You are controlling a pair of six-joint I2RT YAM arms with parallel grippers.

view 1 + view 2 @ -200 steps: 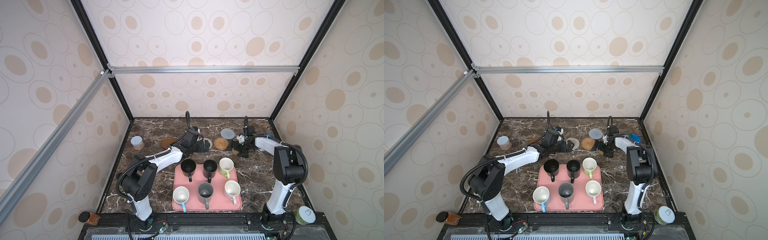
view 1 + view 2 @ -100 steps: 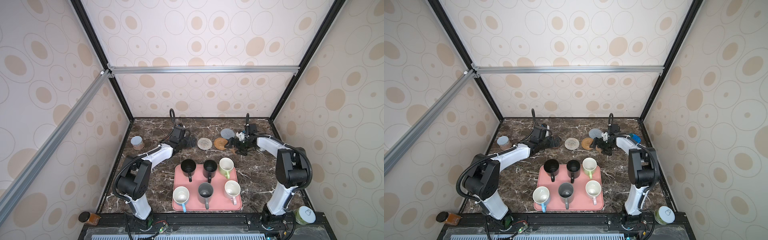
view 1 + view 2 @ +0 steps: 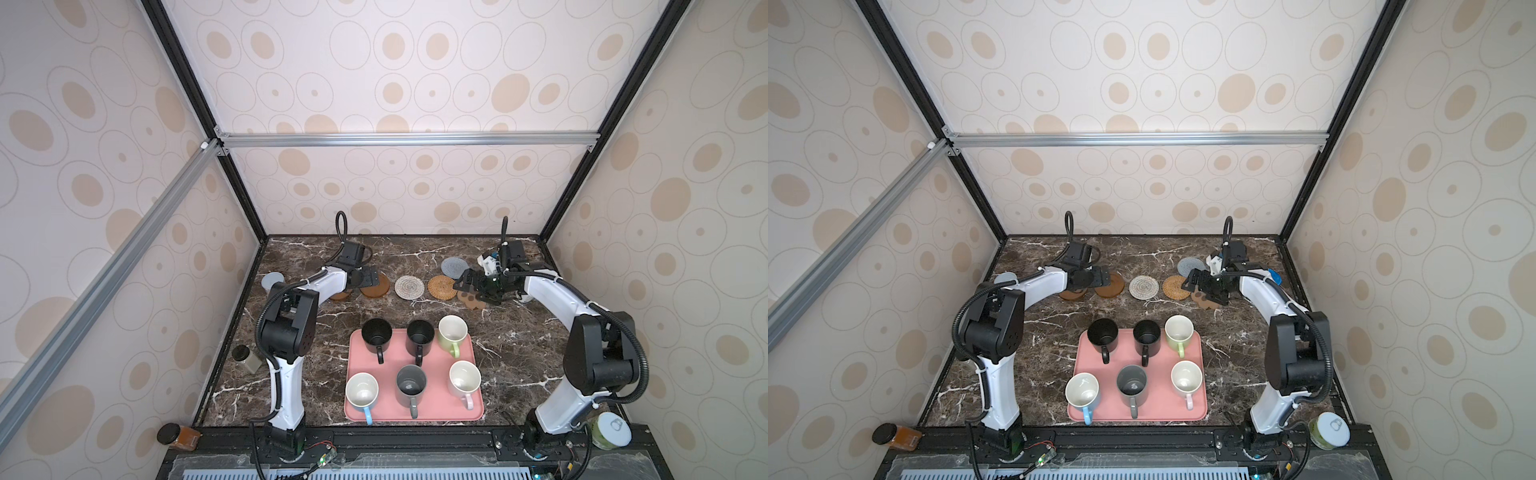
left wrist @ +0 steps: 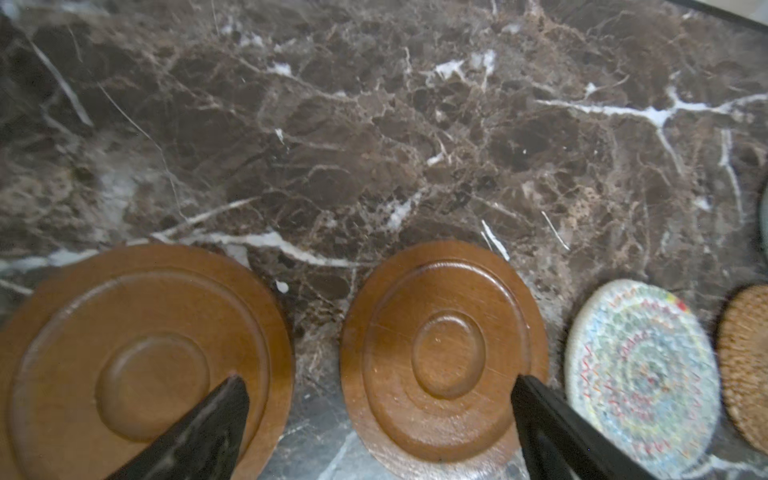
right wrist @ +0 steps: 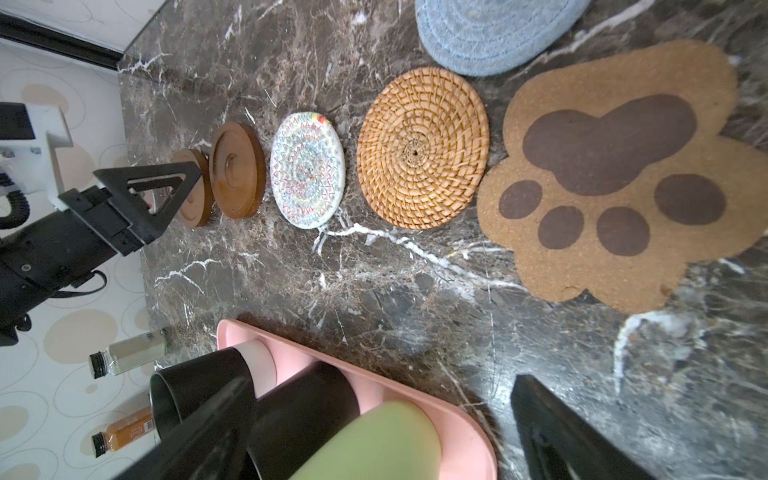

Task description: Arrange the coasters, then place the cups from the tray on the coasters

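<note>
The grey-blue coaster (image 3: 454,266) lies just beside the spread, empty right pincer (image 3: 471,291), outside the row of coasters (image 3: 409,286); the spread left pincer (image 3: 369,277) hangs well apart.

White links (image 3: 291,390), black joints (image 3: 286,328) — looped cables (image 3: 341,224); triangular black fingers (image 4: 552,428).

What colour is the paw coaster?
Paw coaster: tan with dark brown spots; right wrist view best.

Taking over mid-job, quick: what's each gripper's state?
Left gripper: open, empty, over the wooden coasters.
Right gripper: open, empty, near the paw coaster.
</note>
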